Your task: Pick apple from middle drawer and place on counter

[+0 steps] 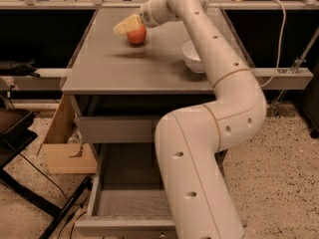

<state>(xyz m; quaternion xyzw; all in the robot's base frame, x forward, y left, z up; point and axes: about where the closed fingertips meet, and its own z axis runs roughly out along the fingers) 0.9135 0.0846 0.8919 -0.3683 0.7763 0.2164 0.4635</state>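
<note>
— Where is the gripper?
— I see the gripper [127, 26] over the far left part of the counter [124, 73]; the apple [136, 35] is right against its underside; it is open, not clamped on the fruit, and the apple rests on the top.
— And the middle drawer [127, 203]?
— Pulled out low at the front, partly behind the arm; a white bowl [192, 58] stands to the right, well apart from the apple.
</note>
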